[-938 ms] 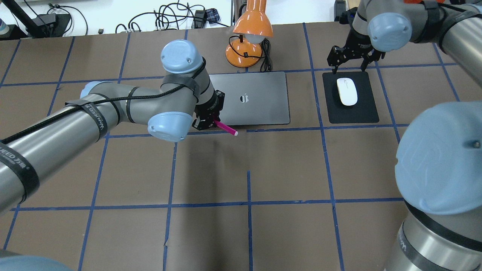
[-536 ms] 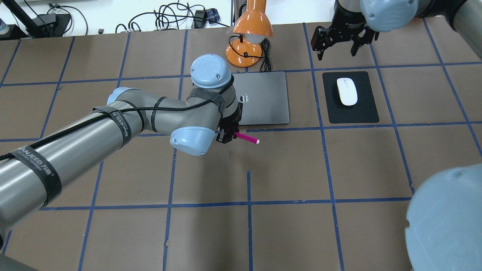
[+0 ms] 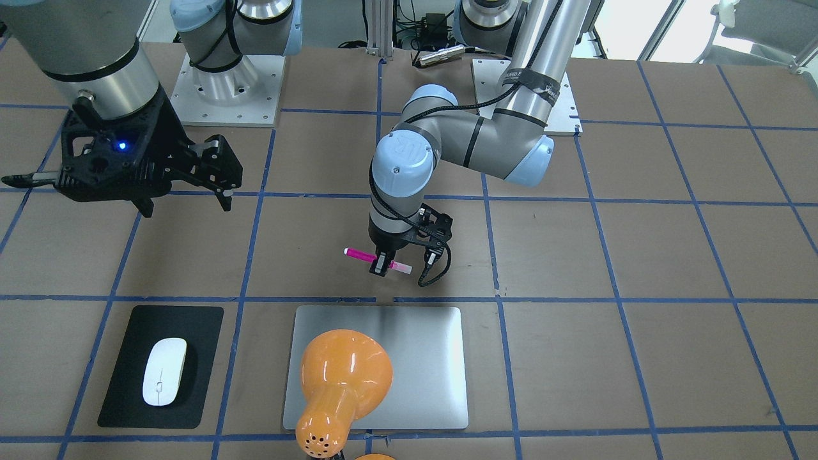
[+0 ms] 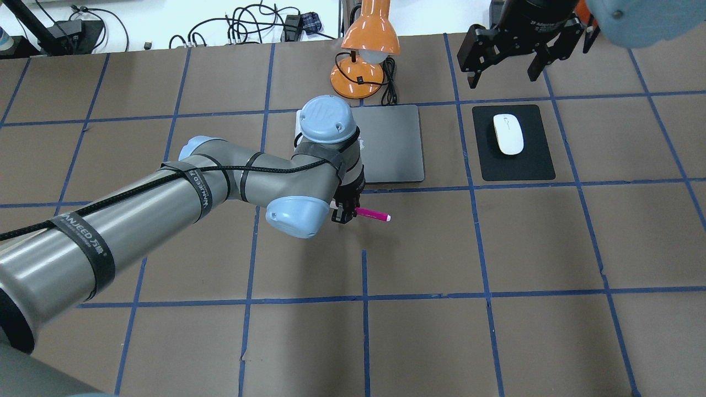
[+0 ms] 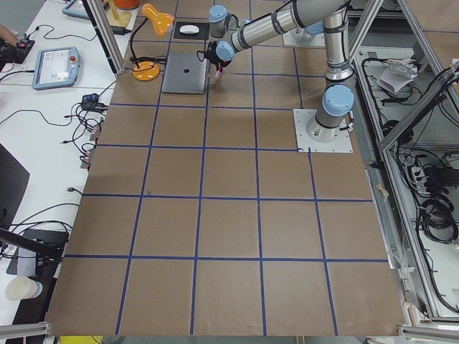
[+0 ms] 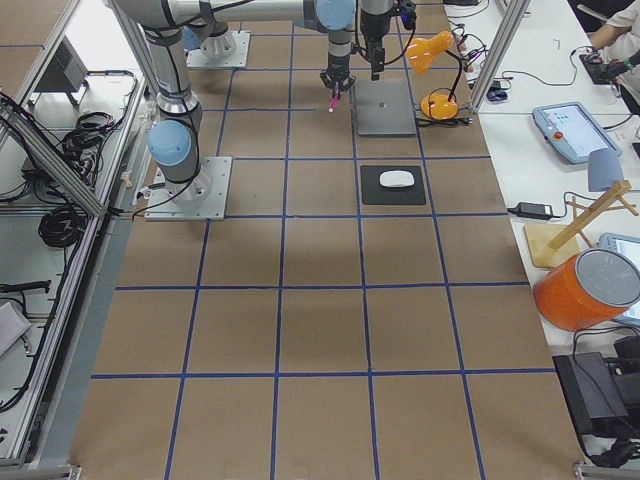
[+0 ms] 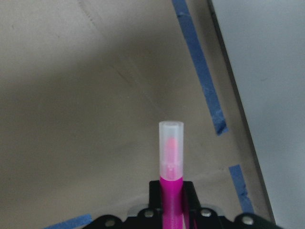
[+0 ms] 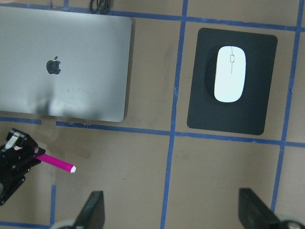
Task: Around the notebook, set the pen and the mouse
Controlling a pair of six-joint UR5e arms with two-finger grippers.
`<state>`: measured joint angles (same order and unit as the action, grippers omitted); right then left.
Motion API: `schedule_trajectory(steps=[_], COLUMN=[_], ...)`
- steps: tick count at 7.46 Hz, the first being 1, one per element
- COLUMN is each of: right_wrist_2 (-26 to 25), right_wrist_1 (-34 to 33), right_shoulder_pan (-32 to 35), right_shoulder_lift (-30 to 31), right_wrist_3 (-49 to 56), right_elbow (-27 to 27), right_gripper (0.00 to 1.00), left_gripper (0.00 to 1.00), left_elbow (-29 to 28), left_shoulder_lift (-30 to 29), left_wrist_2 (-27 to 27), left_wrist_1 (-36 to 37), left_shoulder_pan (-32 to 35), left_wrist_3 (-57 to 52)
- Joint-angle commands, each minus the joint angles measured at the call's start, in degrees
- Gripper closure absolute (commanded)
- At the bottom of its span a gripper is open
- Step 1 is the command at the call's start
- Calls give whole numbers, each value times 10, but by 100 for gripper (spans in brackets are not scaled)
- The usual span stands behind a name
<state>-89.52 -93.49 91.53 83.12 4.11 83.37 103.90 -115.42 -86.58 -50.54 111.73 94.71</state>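
Observation:
My left gripper (image 4: 343, 212) is shut on the magenta pen (image 4: 374, 214), which is held about level with its pale cap pointing left. The pen (image 3: 359, 255) hangs over the brown table just on the robot's side of the silver notebook (image 4: 394, 143), near its front edge. The left wrist view shows the pen (image 7: 170, 162) sticking out from between the jaws. The white mouse (image 4: 508, 134) lies on a black pad (image 4: 538, 160) to the right of the notebook. My right gripper (image 4: 503, 77) is open, raised beyond the pad's far edge, holding nothing.
An orange desk lamp (image 4: 364, 49) stands at the notebook's far edge, its shade (image 3: 339, 377) overhanging the lid, with its cord beside it. Cables lie past the table's far edge. Blue tape lines grid the brown table.
The left arm carried the pen off the notebook's front-left edge, rightward and toward the robot. The right gripper drew back from over the mouse toward the far edge, still open.

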Motion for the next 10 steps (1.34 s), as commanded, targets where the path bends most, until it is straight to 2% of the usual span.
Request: schedule_trajectory(steps=[1,5,6,7,8,9,10], right_wrist_2=[-11,-13,-21,-21,-22,-19,-20], right_wrist_1=[-8,-13,-40,-38,-36,-35,-35], right_shoulder_pan=[1,-7,-3,-4,-6,-3,-5], right_shoulder_lift=[12,12,13,13,13,13,13], right_wrist_3=[-3,-6,-5,-1,2,2,2], right_elbow=[75,71,71,79,79,79,79], right_gripper=[0,0,0,0,0,0,0], left_gripper=[100,100,100,82,35,0,0], left_elbow=[13,10,11,11,10,9,8], left_shoulder_lift=[-8,-17,-18,-18,-17,-16,-9], left_wrist_2=[2,4,4,3,1,2,3], left_wrist_1=[-2,1,1,1,-3,1,0], left_shoulder_pan=[2,2,2,3,3,3,2], left_wrist_3=[53,64,65,65,52,39,4])
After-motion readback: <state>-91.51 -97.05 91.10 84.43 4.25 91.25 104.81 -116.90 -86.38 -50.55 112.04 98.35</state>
